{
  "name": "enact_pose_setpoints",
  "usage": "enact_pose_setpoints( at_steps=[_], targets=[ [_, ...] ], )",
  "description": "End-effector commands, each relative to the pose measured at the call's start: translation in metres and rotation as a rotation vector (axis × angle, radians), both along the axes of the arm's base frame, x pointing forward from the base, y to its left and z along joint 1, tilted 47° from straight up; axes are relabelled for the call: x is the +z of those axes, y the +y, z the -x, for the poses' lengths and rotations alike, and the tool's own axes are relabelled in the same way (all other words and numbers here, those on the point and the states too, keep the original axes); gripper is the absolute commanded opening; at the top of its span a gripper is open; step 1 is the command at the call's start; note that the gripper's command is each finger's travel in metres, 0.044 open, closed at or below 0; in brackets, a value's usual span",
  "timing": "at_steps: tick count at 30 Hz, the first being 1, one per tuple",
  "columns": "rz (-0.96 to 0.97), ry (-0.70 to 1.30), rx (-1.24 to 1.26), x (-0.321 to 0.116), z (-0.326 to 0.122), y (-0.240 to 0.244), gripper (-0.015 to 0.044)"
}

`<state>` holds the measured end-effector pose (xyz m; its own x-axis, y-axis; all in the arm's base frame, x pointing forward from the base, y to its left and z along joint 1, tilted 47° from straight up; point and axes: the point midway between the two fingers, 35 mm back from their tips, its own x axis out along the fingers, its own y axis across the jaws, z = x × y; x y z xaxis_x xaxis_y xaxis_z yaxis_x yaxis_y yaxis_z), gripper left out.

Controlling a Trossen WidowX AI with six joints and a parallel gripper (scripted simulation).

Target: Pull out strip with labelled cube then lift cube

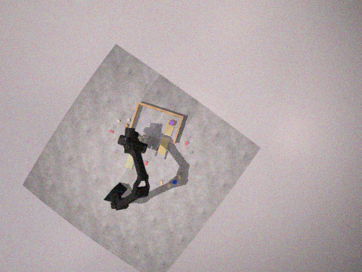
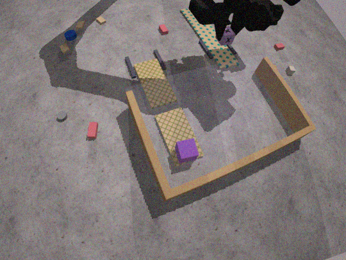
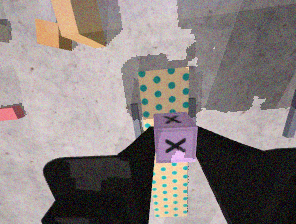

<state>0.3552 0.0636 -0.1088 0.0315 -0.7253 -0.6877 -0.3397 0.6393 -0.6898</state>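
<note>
My gripper is shut on the labelled cube, light purple with black X marks, and holds it above the teal-dotted strip. That strip looks whole, though the gripper and cube hide part of it. It lies between two short dark rails. The other strip, with a criss-cross pattern, is in two pieces with a gap: a near piece between rails and a far piece. A plain purple cube sits on the far piece.
A three-sided wooden wall stands around the far piece, open toward the arm. Small red blocks, a blue disc, a grey disc and a white block lie outside it.
</note>
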Motion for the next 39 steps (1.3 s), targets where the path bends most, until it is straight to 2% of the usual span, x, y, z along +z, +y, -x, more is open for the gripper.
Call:
enact_pose_setpoints(
  at_steps=[1, 7, 22, 31, 39],
  targets=[
    [0.002, 0.008, -0.006, 0.010, 0.018, 0.002, 0.0000],
    [0.002, 0.009, -0.006, 0.012, 0.023, 0.002, 0.0000],
    [0.003, 0.011, -0.006, 0.022, 0.068, -0.010, 0.0000],
    [0.001, 0.011, -0.006, 0.045, 0.069, 0.016, 0.0000],
    [0.001, 0.011, -0.006, 0.046, 0.069, 0.017, 0.0000]
  ],
)
